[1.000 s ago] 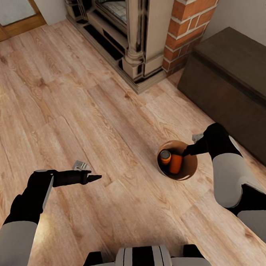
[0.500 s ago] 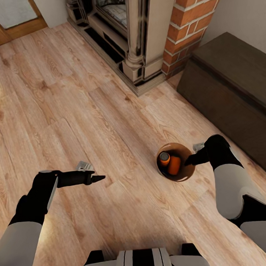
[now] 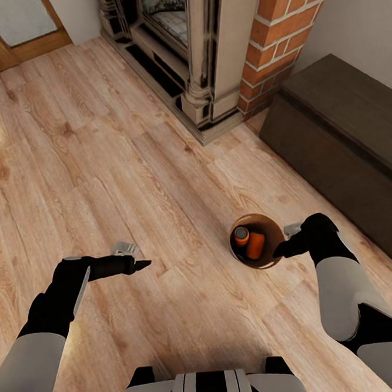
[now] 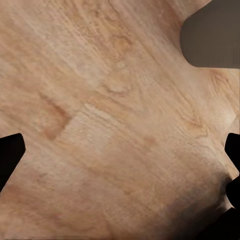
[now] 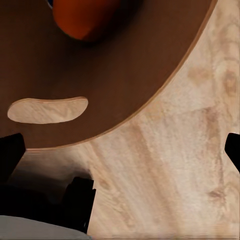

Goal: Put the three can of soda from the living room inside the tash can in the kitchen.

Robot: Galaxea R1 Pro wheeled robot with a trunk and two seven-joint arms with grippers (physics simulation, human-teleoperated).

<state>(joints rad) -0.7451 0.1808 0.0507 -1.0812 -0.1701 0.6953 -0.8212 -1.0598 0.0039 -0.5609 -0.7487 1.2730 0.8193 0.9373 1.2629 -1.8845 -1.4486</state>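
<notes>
The tash can [image 3: 274, 250], round with a brown inside, stands on the wood floor at my right. Two orange cans of soda lie inside it, one [image 3: 241, 235] showing its top, the other [image 3: 256, 245] leaning beside it. In the right wrist view an orange can [image 5: 85, 17] shows above the bin's oval handle slot [image 5: 47, 110]. My right gripper [image 3: 278, 252] hovers just outside the near rim, open, its fingers wide apart [image 5: 120, 150] and holding nothing. At the left my left gripper [image 3: 143, 263] is open and empty over bare floor [image 4: 120, 150].
This is the living room: a red-brick fireplace [image 3: 277, 30] with a stone surround [image 3: 203, 95] stands ahead. A dark wooden chest [image 3: 344, 131] runs along the right wall, close behind the bin. A wooden door frame [image 3: 8, 51] is at the far left.
My right gripper has drawn back from over the bin's inside to outside its near rim. The view has shifted slightly, and the left arm has moved a little.
</notes>
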